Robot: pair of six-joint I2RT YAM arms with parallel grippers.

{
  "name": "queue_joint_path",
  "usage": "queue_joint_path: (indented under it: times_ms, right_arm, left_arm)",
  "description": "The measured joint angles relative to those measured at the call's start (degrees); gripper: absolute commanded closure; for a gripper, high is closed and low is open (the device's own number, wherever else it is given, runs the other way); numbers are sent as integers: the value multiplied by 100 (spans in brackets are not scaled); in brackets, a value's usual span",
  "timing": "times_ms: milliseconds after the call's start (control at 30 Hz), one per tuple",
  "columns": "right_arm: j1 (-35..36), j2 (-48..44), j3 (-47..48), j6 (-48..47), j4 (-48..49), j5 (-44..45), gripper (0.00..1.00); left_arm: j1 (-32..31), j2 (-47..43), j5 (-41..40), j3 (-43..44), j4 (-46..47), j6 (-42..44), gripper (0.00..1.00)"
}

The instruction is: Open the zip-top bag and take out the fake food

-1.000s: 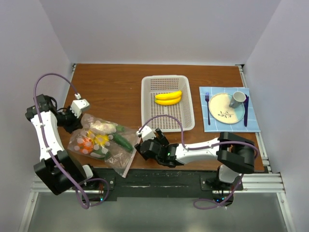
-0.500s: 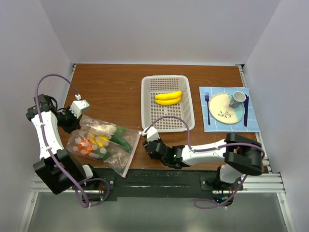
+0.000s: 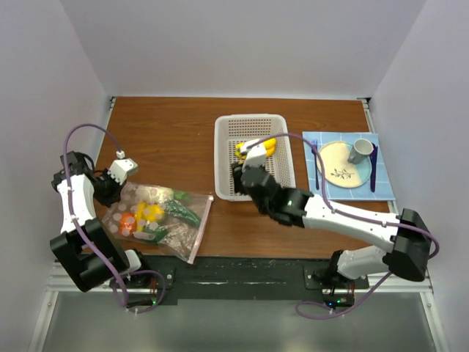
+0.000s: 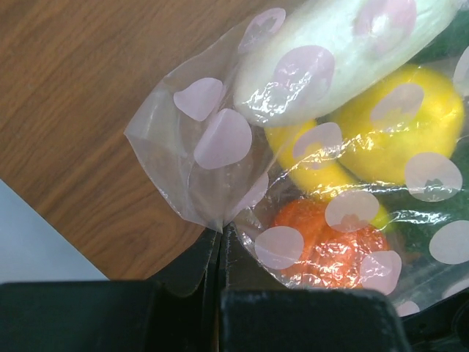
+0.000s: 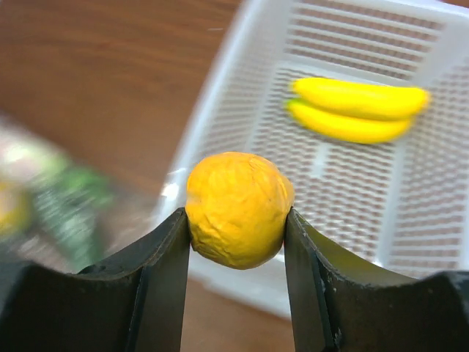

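Low in its wrist view, right gripper [image 5: 236, 220] clamps an orange [image 5: 236, 198]; left gripper [image 4: 220, 248], mostly cropped, pinches the zip-top bag [image 4: 212, 147].

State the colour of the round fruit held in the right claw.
The fruit is orange-yellow; the right wrist view shows it best.

Lab test cell: plain white walls [image 3: 242, 44] enclose a wooden table [image 3: 168, 132].
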Motion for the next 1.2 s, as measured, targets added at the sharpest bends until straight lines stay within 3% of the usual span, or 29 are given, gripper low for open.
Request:
queue_joint_path:
  times_ms: [33,67,167,400,467,500,567,600,700,733,867,967,1000,1100,1200]
  right_arm:
    - [-291,92,35,39,-90,22,19]
    - [-557,195,39,76,-197,55,2]
    - [-817,476,31,114,-492,61,1]
    - [-577,299,-160,7,-568,-153,3]
    - [-363,-57,-396,-127,-450,-103,12]
    - [-166,-251,-522,-203,-354,-105,27]
    - [278,-481,-688,-352,-149,-133,39]
    - [525,-522,-765,-396,7,-155,50]
    - [964,-247,-920,-479,428,-424,68]
    - [1016,-50,-970,-490,549,-494,69]
    - [1143,876,-1062,-516,852,-850,67]
    - [1211,1349,-1069,-540,1005,-1128,54]
    - [1220,1434,-1075,-546,1071,-1235,43]
    - [1255,1523,-1084,-557,1285,-1585,31]
    - [1279,1537,-1084,-575,1541,-1912,30]
  left_arm:
    - [-2,-39,-50,-76,59,-4,100]
    - [-2,-81,-98,-136,96,-7,100]
    - [-7,-199,-201,-249,186,-9,100]
    - [-35,-234,-328,-319,323,-20,100]
    - [-44,-234,-363,-332,407,-22,100]
    - [-52,-234,-376,-356,455,-22,100]
    - [-85,-227,-420,-420,538,-31,100]
    - [-122,-212,-450,-450,573,-44,100]
    - [-291,-146,-529,-511,691,-162,100]
    - [-382,-133,-568,-527,734,-216,100]
    - [-741,-129,-688,-590,850,-382,100]
    - [-949,-129,-767,-597,907,-487,100]
    - [-990,-129,-793,-597,935,-516,100]
    - [-1043,-116,-841,-597,981,-605,100]
    - [-1049,-68,-868,-599,1008,-636,100]
